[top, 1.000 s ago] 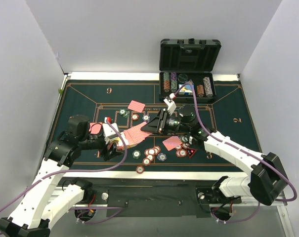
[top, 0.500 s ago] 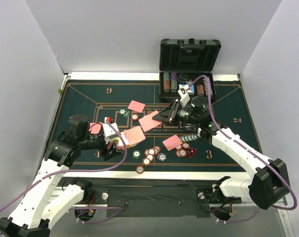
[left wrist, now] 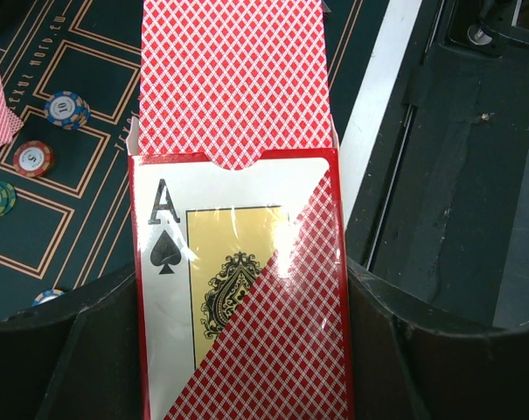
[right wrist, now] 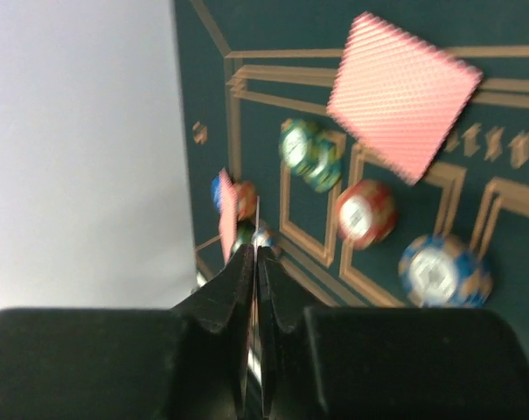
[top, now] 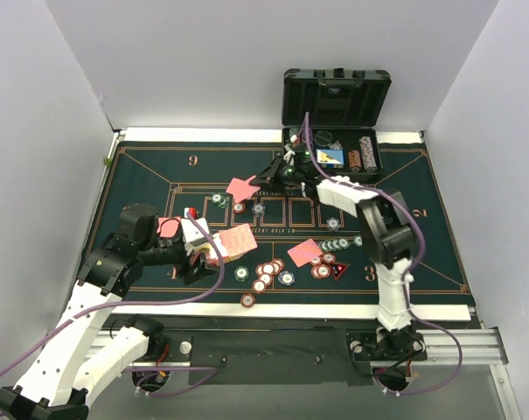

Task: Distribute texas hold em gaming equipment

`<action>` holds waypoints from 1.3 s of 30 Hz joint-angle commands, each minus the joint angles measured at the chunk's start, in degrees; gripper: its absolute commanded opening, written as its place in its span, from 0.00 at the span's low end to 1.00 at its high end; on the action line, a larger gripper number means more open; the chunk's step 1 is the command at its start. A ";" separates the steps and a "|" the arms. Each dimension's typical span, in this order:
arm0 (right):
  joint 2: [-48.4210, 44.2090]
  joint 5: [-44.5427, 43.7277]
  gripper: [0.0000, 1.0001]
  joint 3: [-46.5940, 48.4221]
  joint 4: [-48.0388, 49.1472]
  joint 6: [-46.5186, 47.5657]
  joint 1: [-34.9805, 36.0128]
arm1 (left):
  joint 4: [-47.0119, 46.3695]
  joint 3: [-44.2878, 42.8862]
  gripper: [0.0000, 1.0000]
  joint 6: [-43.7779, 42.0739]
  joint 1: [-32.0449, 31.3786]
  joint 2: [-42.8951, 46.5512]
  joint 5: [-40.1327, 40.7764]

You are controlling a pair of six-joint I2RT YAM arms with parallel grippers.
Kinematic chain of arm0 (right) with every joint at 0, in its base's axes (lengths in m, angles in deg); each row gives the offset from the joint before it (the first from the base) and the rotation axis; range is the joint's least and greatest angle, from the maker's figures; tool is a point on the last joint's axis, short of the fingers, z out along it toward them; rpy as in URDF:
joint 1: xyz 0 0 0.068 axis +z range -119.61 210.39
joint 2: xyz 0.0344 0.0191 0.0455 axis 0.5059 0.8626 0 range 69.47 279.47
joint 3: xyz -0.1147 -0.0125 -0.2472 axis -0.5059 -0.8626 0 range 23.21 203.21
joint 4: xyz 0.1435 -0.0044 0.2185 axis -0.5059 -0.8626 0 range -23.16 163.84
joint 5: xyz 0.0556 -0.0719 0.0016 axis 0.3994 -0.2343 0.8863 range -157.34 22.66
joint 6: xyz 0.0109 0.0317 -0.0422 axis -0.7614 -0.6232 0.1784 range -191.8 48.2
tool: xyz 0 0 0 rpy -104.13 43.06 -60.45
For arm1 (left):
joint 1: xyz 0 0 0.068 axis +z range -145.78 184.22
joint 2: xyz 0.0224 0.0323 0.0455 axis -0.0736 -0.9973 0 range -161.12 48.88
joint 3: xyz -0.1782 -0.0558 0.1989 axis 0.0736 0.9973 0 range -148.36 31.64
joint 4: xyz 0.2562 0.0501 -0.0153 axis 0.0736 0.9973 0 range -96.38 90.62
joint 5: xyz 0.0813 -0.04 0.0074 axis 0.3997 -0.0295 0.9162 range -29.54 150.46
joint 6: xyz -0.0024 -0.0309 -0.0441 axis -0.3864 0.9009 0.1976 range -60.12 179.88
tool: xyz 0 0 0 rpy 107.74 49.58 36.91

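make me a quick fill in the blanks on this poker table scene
1. The left gripper holds a card box printed with the ace of ____.
2. The right gripper is ____ on a playing card seen edge-on.
3. The black case at the far edge has its lid ____.
4. The mat is dark ____ with orange lines.
Missing words: spades; shut; open; green.

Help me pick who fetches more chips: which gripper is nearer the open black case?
Right. The right gripper, pinching a playing card, hovers just left of the black case; the left gripper, holding the card box, sits far off toward the near-left.
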 commanded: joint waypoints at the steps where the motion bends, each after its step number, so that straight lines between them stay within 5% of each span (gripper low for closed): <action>1: 8.66 -5.02 0.03 11.34 -1.03 0.51 0.96 | -4.30 -0.97 0.00 0.82 0.27 0.53 -2.21; 8: 18.35 -12.66 0.15 22.17 -6.91 2.35 2.28 | -4.65 -1.14 0.00 1.43 0.27 0.96 -1.86; 13: 19.94 -15.48 0.45 24.11 -10.07 3.49 2.46 | -4.29 -0.88 0.00 1.61 0.18 1.58 -1.68; 17: 17.05 -16.62 0.59 22.53 -13.59 5.68 2.55 | -3.94 -0.53 0.00 1.35 0.27 1.67 -1.86; 21: 10.55 -18.82 0.68 18.32 -17.80 9.73 2.46 | -3.77 -0.27 0.00 1.26 0.27 2.02 -1.94; 28: -4.29 -15.94 0.70 9.80 -17.99 11.58 1.58 | -4.29 0.18 0.00 1.61 0.27 2.11 -2.03; 39: -34.70 0.68 0.83 -18.31 2.73 -1.77 3.78 | -5.26 0.18 0.00 1.79 0.27 1.32 -2.21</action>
